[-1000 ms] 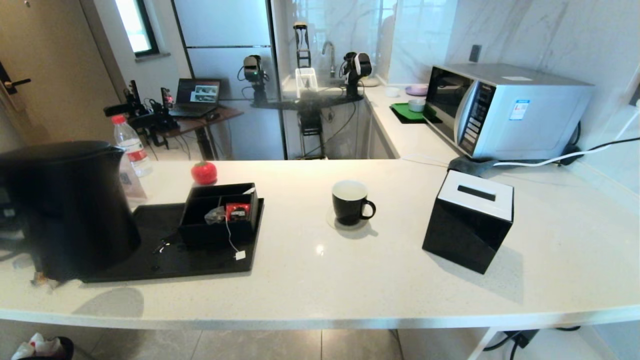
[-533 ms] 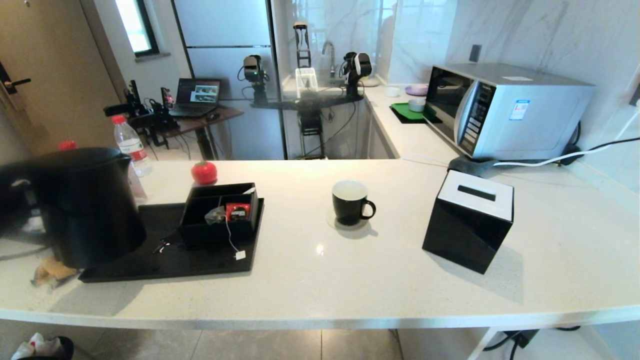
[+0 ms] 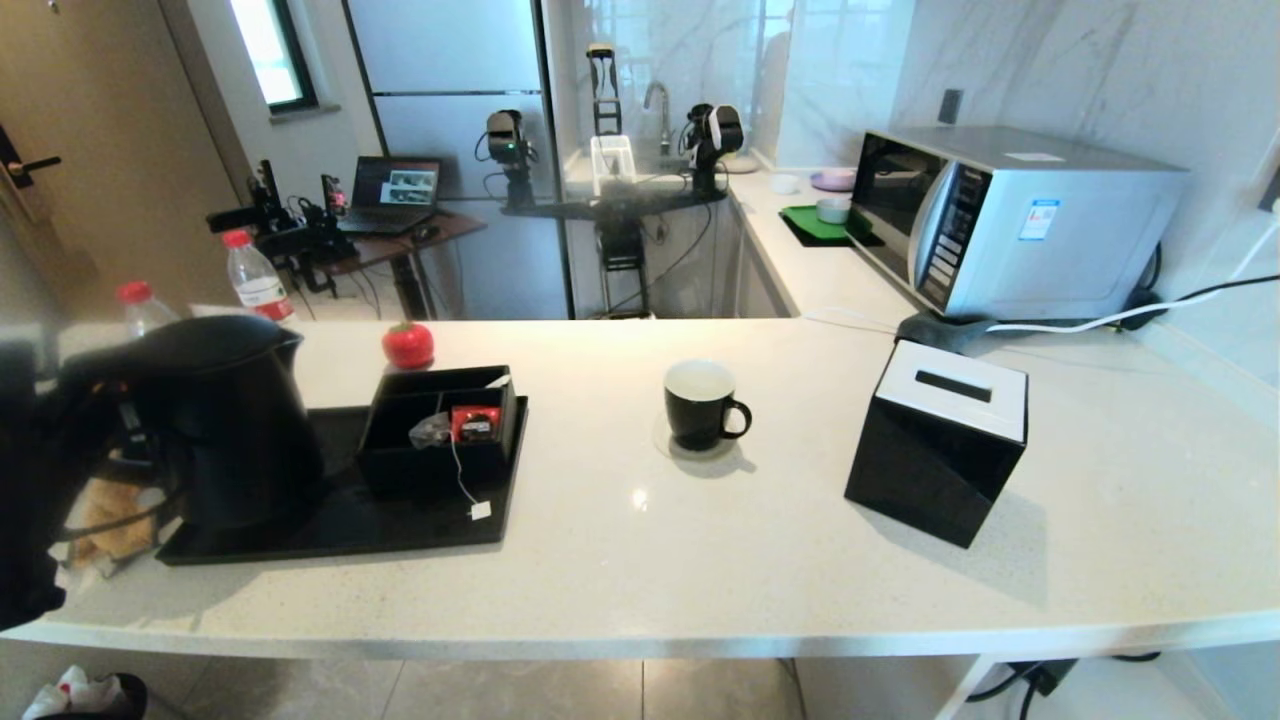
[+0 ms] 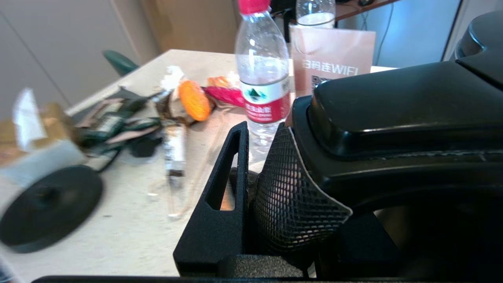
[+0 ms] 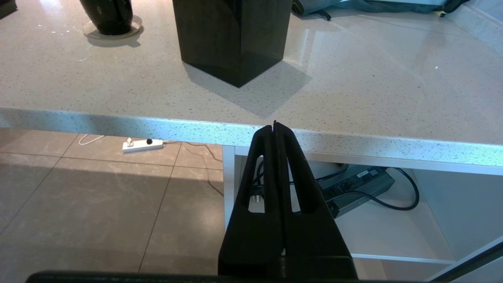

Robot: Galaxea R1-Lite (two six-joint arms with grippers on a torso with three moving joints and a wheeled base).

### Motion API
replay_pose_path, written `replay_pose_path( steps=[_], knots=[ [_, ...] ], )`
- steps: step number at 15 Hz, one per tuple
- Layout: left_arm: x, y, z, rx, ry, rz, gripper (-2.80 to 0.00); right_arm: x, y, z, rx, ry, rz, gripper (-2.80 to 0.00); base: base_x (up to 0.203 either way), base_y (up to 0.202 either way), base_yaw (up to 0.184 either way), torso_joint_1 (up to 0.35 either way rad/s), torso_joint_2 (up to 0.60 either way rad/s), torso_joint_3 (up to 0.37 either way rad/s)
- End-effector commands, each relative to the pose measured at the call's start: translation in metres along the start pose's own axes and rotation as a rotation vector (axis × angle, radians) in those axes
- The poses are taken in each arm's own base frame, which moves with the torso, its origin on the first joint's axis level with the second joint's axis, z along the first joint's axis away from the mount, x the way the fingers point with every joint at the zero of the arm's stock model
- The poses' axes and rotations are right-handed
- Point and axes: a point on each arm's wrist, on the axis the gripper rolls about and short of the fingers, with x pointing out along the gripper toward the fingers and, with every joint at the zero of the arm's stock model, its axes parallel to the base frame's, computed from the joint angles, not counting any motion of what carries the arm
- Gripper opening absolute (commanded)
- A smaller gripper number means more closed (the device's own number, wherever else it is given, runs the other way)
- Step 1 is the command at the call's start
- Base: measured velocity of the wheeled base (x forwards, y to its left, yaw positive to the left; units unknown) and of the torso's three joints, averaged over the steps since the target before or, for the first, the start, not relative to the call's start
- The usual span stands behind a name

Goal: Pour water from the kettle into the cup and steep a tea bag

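Note:
The tall black kettle (image 3: 235, 420) hangs at the left over the black tray (image 3: 400, 525), its lid tipped slightly. My left gripper (image 4: 257, 149) is shut on the kettle's loop handle (image 4: 393, 118), and my left arm (image 3: 30, 500) fills the far left edge. The black cup (image 3: 700, 405) with a white inside stands mid-counter on a coaster. The tea bag (image 3: 430, 432) lies in a black box (image 3: 440, 430) on the tray, its string running to a white tag (image 3: 481, 510). No water shows. My right gripper (image 5: 275, 126) is shut and empty, above and just in front of the counter's front edge.
A black tissue box (image 3: 940, 440) stands right of the cup, with a microwave (image 3: 1010, 220) behind it. Red-capped bottles (image 3: 255, 280) and a red round thing (image 3: 408, 345) stand behind the tray. Wrappers and the kettle's round base (image 4: 47, 212) lie at the counter's left end.
The kettle has moved right and away from the camera, from the far left corner to over the tray. More of my left arm now shows at the left edge.

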Motion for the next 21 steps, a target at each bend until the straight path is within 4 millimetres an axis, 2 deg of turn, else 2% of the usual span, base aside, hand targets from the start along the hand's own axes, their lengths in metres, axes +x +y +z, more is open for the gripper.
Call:
replay_pose_path(
  steps=[1, 8, 16, 21],
  knots=[
    [0.006, -0.007, -0.024, -0.014, 0.045, -0.018, -2.80, 0.000, 0.000, 0.000, -0.001, 0.001, 0.002, -2.80, 0.000, 0.000, 0.000, 0.000, 0.00, 0.000],
    [0.012, -0.015, -0.040, -0.069, 0.081, -0.044, -2.80, 0.000, 0.000, 0.000, -0.001, 0.001, 0.001, -2.80, 0.000, 0.000, 0.000, 0.000, 0.00, 0.000],
    [0.033, -0.018, -0.049, -0.085, 0.054, -0.048, -2.80, 0.000, 0.000, 0.000, -0.001, 0.001, 0.001, -2.80, 0.000, 0.000, 0.000, 0.000, 0.00, 0.000],
    [0.035, -0.018, -0.054, -0.086, 0.066, -0.048, -2.80, 0.000, 0.000, 0.000, -0.001, 0.001, 0.001, -2.80, 0.000, 0.000, 0.000, 0.000, 0.00, 0.000]
  ],
)
